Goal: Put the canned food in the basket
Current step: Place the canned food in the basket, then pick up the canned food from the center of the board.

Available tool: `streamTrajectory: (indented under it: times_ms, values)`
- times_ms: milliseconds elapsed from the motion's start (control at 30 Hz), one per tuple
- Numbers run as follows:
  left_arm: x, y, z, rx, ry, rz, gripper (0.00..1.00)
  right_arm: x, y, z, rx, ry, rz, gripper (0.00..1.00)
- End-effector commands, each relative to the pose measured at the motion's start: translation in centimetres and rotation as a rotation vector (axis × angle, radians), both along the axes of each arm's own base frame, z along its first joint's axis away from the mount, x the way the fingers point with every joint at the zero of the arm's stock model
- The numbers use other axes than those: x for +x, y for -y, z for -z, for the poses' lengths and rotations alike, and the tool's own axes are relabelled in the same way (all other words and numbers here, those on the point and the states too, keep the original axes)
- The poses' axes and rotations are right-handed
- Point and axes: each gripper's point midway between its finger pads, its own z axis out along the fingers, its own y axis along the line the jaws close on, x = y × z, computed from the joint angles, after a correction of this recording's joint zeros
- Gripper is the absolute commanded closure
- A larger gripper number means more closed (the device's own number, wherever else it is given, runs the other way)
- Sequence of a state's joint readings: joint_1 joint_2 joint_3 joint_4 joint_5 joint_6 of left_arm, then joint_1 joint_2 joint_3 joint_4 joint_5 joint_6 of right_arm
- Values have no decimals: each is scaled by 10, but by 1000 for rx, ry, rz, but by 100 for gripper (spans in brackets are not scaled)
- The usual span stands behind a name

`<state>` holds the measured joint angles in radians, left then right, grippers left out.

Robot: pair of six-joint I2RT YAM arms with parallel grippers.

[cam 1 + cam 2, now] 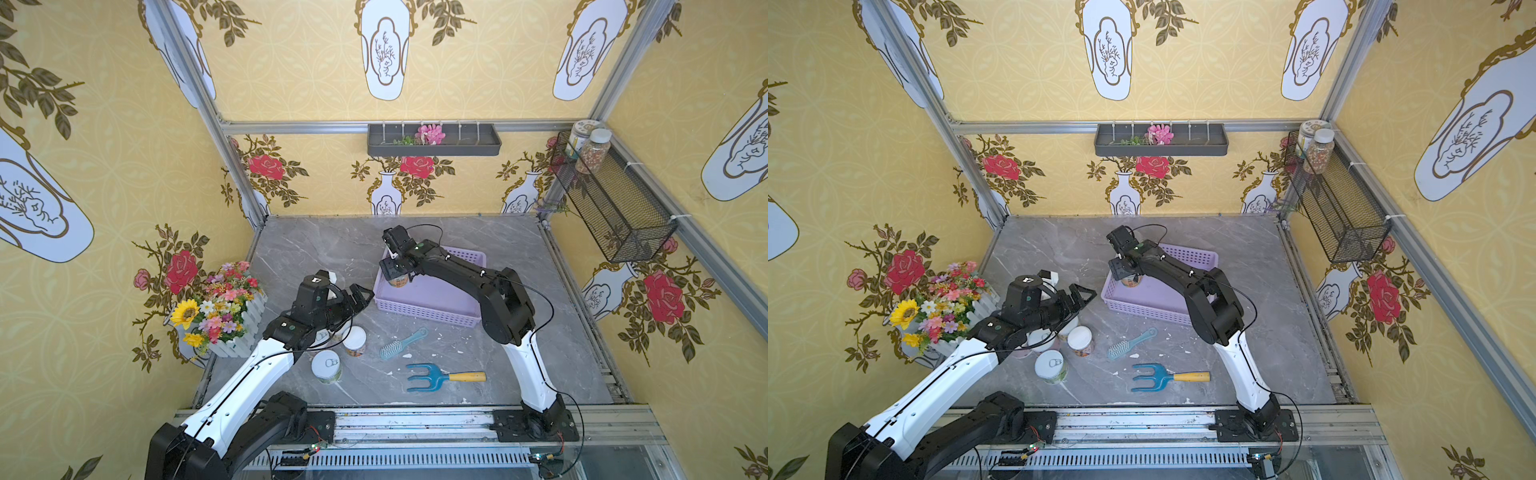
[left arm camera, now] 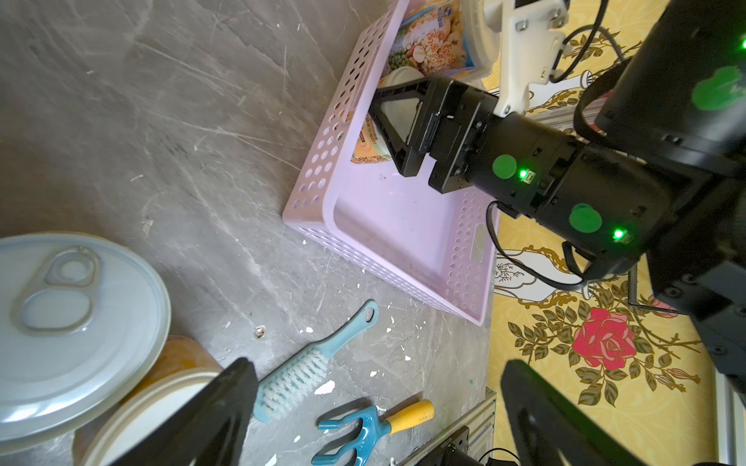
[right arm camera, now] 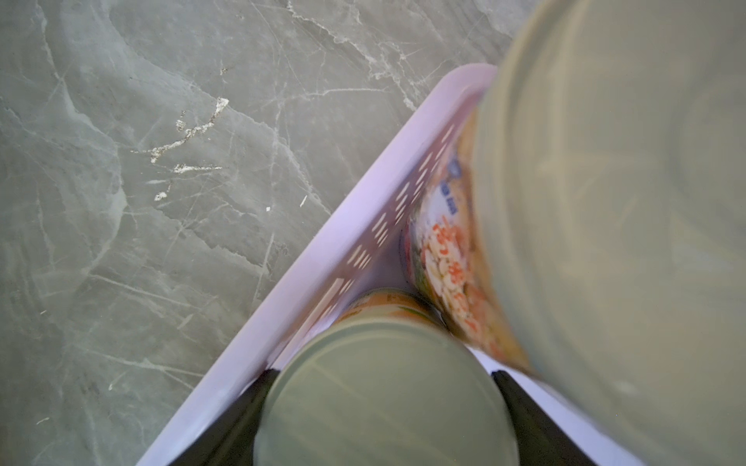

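Observation:
The lilac basket (image 1: 428,316) (image 1: 1142,314) lies on the grey table. My right gripper (image 1: 397,277) (image 3: 383,377) is shut on a small orange-labelled can (image 1: 400,284) (image 3: 383,403) (image 2: 365,147), low inside the basket's far left corner. A taller can (image 3: 605,201) (image 2: 428,44) stands right beside it in the basket. My left gripper (image 1: 360,296) (image 2: 379,379) hangs open and empty above the table, left of the basket. Below it stand a pull-tab can (image 1: 327,365) (image 2: 72,322) and a white-topped can (image 1: 354,340) (image 2: 161,399). More cans are partly hidden under the left arm.
A teal brush (image 1: 401,343) and a blue hand fork (image 1: 440,377) with a yellow handle lie in front of the basket. A flower box (image 1: 220,311) stands at the left edge. On the walls hang a black wire basket (image 1: 611,199) with jars (image 1: 594,149) and a dark trough (image 1: 432,140).

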<state>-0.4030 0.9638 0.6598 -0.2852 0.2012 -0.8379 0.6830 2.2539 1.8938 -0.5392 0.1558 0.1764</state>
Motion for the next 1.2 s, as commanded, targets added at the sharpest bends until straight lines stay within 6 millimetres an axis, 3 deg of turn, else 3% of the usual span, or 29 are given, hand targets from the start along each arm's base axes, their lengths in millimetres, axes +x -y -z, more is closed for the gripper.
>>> streamTrajectory:
  times_ms: [0, 100, 267, 567, 733, 967, 1167]
  values:
    - [0, -2, 1, 11, 3, -2, 0, 8, -2, 0, 3, 38, 6, 18]
    - [-1, -3, 2, 14, 0, -4, 0, 8, -1, -3, 6, 42, 8, 9]
    - [-1, -5, 3, 31, -4, -14, 0, 7, -2, -12, 21, 50, 6, 1]
    - [3, -35, 9, 211, -42, -115, 0, -3, -4, -39, 65, 66, -19, 3]
    - [6, -56, 1, 391, -56, -184, 0, -25, -4, -65, 132, 77, -47, 3]
    - [3, -60, 3, 509, -103, -193, 0, -64, 9, -99, 237, 77, -61, 3]
    - [4, -60, 16, 543, -160, -193, 0, -105, 14, -113, 312, 72, -115, 3]
